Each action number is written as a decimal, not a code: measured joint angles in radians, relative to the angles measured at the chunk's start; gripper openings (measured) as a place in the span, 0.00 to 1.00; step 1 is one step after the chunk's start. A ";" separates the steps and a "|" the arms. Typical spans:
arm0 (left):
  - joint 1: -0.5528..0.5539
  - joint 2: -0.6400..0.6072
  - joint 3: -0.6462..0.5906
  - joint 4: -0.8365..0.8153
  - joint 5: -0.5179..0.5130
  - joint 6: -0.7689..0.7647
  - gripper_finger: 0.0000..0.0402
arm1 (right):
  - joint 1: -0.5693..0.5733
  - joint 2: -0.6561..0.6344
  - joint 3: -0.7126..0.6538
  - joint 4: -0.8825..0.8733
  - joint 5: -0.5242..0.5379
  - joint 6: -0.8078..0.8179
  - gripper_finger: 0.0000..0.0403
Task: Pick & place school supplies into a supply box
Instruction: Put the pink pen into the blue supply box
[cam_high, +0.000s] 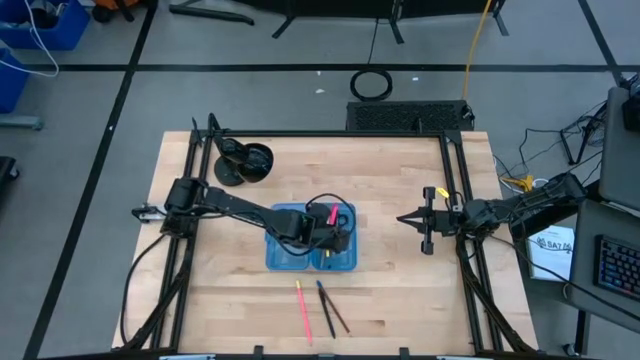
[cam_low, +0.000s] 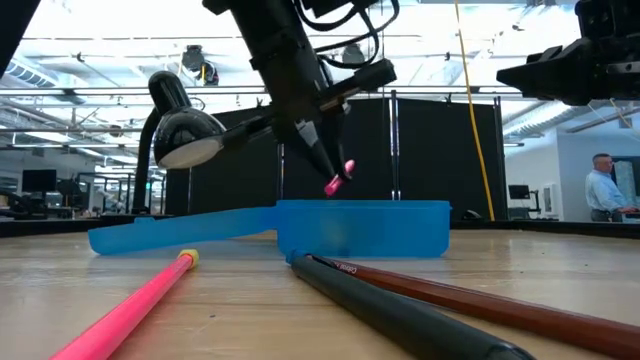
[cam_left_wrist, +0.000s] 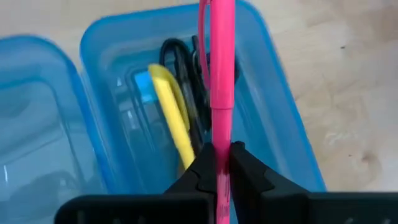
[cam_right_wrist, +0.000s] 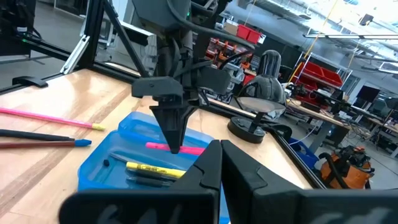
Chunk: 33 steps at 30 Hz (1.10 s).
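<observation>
The supply box (cam_high: 300, 250) lies open at the table's middle. Its deep half (cam_left_wrist: 124, 56) holds a yellow marker (cam_left_wrist: 171, 115), black-handled scissors (cam_left_wrist: 180, 59) and dark pens. Its flat lid (cam_low: 180, 230) rests on the wood beside it. My left gripper (cam_left_wrist: 222, 165) hangs over the deep half, shut on a pink pen (cam_left_wrist: 222, 68). A pink pencil (cam_high: 302, 310), a dark pencil (cam_high: 324, 306) and a brown pencil (cam_high: 338, 308) lie on the table near the box's near side. My right gripper (cam_high: 404, 219) waits shut near the right edge. My left gripper pinches the pink pen's shaft (cam_left_wrist: 222, 140) between its two fingers, coming from above and pointing down. The fingers lie across the pen. The pen is lifted clear, roughly level, just above the box's deep half, with one end (cam_low: 337, 181) sticking out past the fingers.
A black round lamp stand (cam_high: 243, 162) sits near the far left corner. Black frame rails (cam_high: 455, 200) run along the table's left, right and far sides. Bare wood (cam_high: 400, 290) lies right of the box and around the loose pencils. A person (cam_low: 603, 190) stands beyond the table.
</observation>
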 joint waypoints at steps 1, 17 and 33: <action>-0.004 0.000 -0.001 -0.002 0.001 -0.009 0.05 | 0.000 0.000 0.000 0.000 0.000 -0.002 0.00; 0.021 0.024 0.000 -0.031 0.076 -0.114 0.05 | 0.000 0.000 0.000 0.063 0.000 -0.026 0.00; 0.038 0.075 0.000 -0.017 0.160 -0.088 0.05 | 0.000 -0.001 0.000 0.061 -0.027 0.006 0.00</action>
